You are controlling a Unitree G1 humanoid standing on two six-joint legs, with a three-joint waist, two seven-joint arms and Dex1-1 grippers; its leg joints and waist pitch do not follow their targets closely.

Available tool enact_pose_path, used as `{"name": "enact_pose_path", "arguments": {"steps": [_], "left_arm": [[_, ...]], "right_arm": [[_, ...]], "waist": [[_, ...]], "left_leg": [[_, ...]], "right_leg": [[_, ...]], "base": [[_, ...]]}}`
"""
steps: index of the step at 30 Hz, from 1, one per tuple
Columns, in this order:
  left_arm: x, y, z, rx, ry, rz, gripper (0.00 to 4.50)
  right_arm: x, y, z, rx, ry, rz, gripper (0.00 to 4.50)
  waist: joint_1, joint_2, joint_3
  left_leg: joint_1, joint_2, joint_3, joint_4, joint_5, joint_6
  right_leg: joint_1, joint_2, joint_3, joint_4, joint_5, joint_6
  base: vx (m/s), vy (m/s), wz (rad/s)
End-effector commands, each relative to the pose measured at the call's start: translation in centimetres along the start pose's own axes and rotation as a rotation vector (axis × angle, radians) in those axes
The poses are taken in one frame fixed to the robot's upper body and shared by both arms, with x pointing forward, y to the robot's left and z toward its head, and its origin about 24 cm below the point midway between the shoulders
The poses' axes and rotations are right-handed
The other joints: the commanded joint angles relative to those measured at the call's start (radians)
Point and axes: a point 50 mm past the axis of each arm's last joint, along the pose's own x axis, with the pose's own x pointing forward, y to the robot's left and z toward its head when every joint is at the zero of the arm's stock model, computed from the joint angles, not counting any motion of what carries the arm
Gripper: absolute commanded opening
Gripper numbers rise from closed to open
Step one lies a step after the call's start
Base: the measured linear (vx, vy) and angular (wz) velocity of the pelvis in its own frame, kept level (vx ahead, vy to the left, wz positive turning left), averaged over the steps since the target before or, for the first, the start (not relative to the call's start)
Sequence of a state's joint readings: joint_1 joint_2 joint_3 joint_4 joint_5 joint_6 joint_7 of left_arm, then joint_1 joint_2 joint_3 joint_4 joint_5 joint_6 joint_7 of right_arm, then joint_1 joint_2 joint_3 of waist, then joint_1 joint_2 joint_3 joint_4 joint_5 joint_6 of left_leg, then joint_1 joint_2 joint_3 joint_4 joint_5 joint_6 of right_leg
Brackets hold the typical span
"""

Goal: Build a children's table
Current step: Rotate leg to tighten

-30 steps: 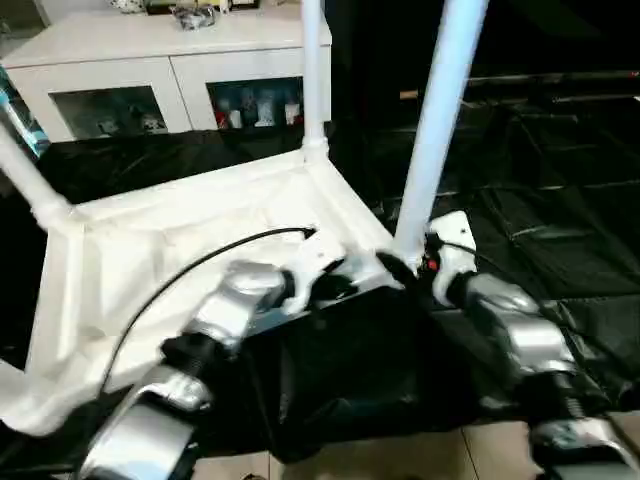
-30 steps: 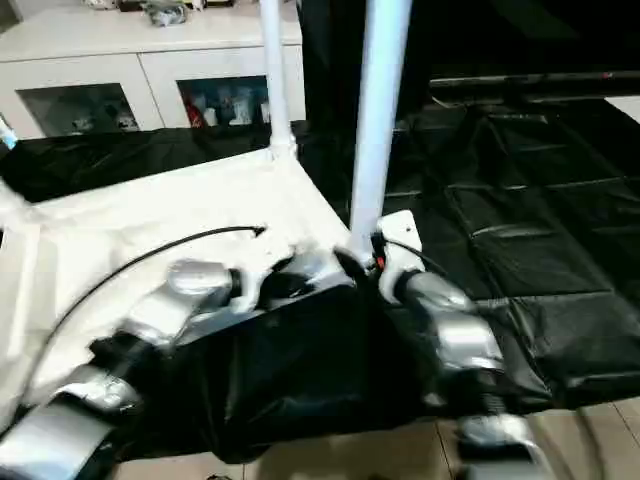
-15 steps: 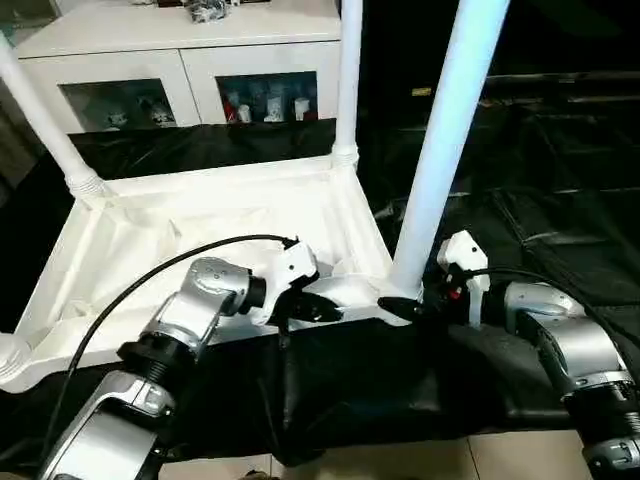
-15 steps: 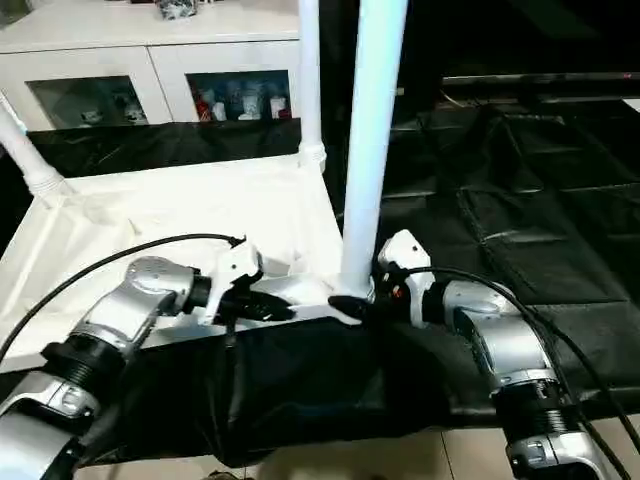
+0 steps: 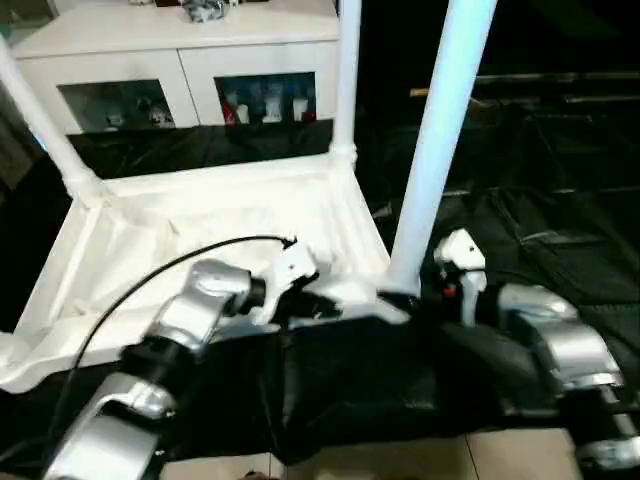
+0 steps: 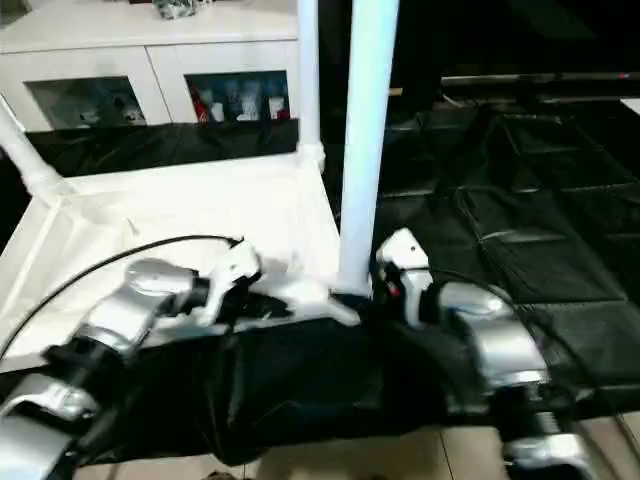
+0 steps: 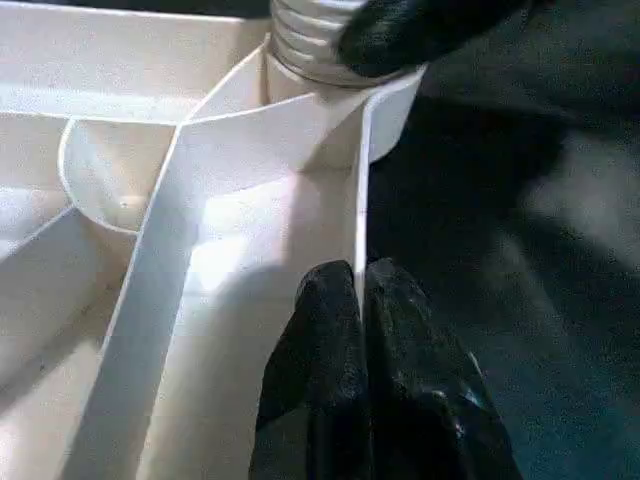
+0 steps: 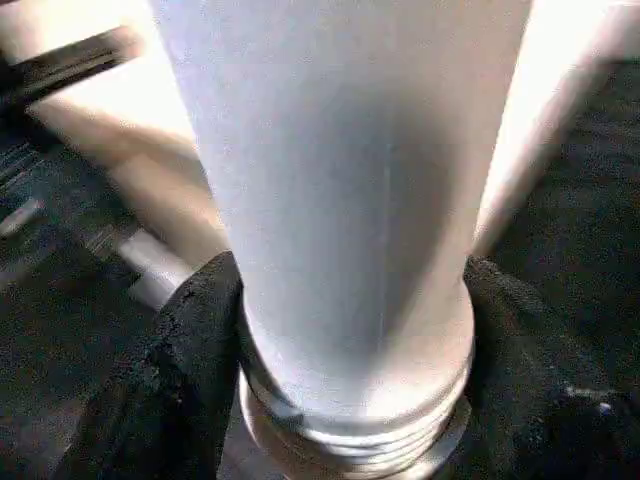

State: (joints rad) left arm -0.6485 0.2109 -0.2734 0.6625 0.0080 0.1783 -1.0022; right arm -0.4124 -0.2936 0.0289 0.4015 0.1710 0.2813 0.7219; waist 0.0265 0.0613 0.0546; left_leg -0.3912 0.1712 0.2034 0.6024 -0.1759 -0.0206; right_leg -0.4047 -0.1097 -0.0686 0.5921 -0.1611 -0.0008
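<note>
Children's table [image 5: 200,225]: white plastic, inverted, ribbed underside up, tubular legs upright. Left gripper [image 7: 360,300] pinching rim wall; right gripper [image 8: 350,400] clasping near leg [image 5: 435,150] base.

The upturned children's table [image 5: 200,225] is being viewed from above and behind by both head cameras, slightly offset. Its corner rim is being filmed very closely from the left wrist, while the near leg [image 8: 340,180] is being filmed closely from the right wrist.

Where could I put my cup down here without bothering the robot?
Bare black cloth lies right of the near leg, beyond the right gripper. The upturned table covers the left side, and its near corner is crowded by both grippers, left on the rim.
</note>
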Motion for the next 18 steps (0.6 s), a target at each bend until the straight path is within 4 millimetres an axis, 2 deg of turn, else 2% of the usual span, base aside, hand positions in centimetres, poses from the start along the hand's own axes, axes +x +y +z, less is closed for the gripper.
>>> {"name": "enact_pose_path", "arguments": {"steps": [1, 3, 5, 6, 7, 9, 10, 13, 14, 15, 18], "left_arm": [[0.6, 0.8, 2.3, 0.012, -0.081, 0.101, 0.00], [1.6, 0.8, 2.7, -0.005, -0.090, 0.156, 0.00], [3.1, 0.2, 3.4, -0.036, -0.112, 0.188, 0.00], [3.5, 0.0, 3.6, -0.040, -0.117, 0.191, 0.00], [3.9, -0.3, 3.9, -0.036, -0.123, 0.178, 0.00], [4.1, -0.5, 4.1, -0.031, -0.131, 0.163, 0.00], [4.3, -0.8, 4.3, -0.029, -0.142, 0.142, 0.00], [4.3, -0.9, 4.4, -0.023, -0.147, 0.122, 0.00], [4.1, -0.9, 4.3, -0.016, -0.147, 0.106, 0.00], [3.8, -1.0, 4.0, -0.002, -0.144, 0.069, 0.00], [3.1, -1.2, 3.6, 0.012, -0.138, 0.005, 0.00]], "right_arm": [[0.9, 0.0, -1.4, 0.070, 0.053, -0.106, 2.75], [1.5, -0.2, -1.9, 0.127, 0.051, -0.211, 2.74], [2.8, 0.5, -2.1, 0.169, 0.046, -0.271, 2.74], [3.2, 0.9, -2.1, 0.168, 0.045, -0.271, 2.74], [3.7, 1.4, -1.8, 0.143, 0.033, -0.247, 2.74], [4.0, 2.0, -1.5, 0.132, 0.018, -0.207, 2.74], [4.3, 2.7, -0.9, 0.144, -0.021, -0.142, 3.44], [4.2, 2.8, -0.5, 0.150, -0.051, -0.110, 3.52], [4.1, 2.7, -0.3, 0.135, -0.058, -0.094, 3.79], [3.7, 2.5, -0.1, 0.091, -0.060, -0.057, 3.87], [2.9, 2.5, 0.1, 0.029, -0.054, 0.028, 3.92]], "waist": [[-0.008, -0.019, -0.068], [-0.012, -0.022, -0.068], [-0.018, -0.021, -0.066], [-0.016, -0.009, -0.067], [-0.020, -0.016, -0.068], [-0.021, -0.017, -0.069], [-0.022, -0.016, -0.071], [-0.022, -0.016, -0.071], [-0.022, -0.015, -0.070], [-0.021, -0.014, -0.071], [-0.022, -0.015, -0.072]], "left_leg": [[0.025, 0.049, -0.031, -0.077, -0.302, 0.017], [0.026, 0.045, -0.030, -0.076, -0.315, 0.013], [0.027, 0.044, -0.029, -0.076, -0.327, 0.014], [0.030, 0.043, -0.031, -0.075, -0.330, 0.011], [0.024, 0.043, -0.032, -0.077, -0.328, 0.014], [0.023, 0.043, -0.032, -0.077, -0.328, 0.024], [0.021, 0.044, -0.032, -0.077, -0.322, 0.035], [0.019, 0.044, -0.030, -0.077, -0.307, 0.053], [0.020, 0.046, -0.030, -0.078, -0.310, 0.055], [0.020, 0.045, -0.031, -0.077, -0.312, 0.054], [0.015, 0.046, -0.030, -0.077, -0.298, 0.065]], "right_leg": [[0.035, -0.041, 0.033, -0.086, -0.406, -0.195], [0.034, -0.041, 0.033, -0.092, -0.423, -0.179], [0.030, -0.041, 0.032, -0.096, -0.445, -0.172], [0.030, -0.042, 0.031, -0.096, -0.452, -0.169], [0.034, -0.041, 0.030, -0.099, -0.446, -0.164], [0.036, -0.040, 0.030, -0.097, -0.432, -0.162], [0.038, -0.040, 0.030, -0.096, -0.417, -0.165], [0.040, -0.040, 0.030, -0.094, -0.392, -0.175], [0.039, -0.040, 0.030, -0.095, -0.395, -0.177], [0.039, -0.040, 0.029, -0.096, -0.397, -0.178], [0.043, -0.040, 0.030, -0.089, -0.362, -0.189]], "base": [[0.000, 0.000, 0.00], [0.000, 0.000, 0.00], [0.000, 0.000, 0.00], [0.000, 0.000, 0.00], [0.000, 0.000, 0.00], [0.000, 0.000, 0.00], [0.000, 0.000, 0.00], [0.000, 0.000, 0.00], [0.000, 0.000, 0.00], [0.000, 0.000, 0.00], [0.000, 0.000, 0.00]]}}
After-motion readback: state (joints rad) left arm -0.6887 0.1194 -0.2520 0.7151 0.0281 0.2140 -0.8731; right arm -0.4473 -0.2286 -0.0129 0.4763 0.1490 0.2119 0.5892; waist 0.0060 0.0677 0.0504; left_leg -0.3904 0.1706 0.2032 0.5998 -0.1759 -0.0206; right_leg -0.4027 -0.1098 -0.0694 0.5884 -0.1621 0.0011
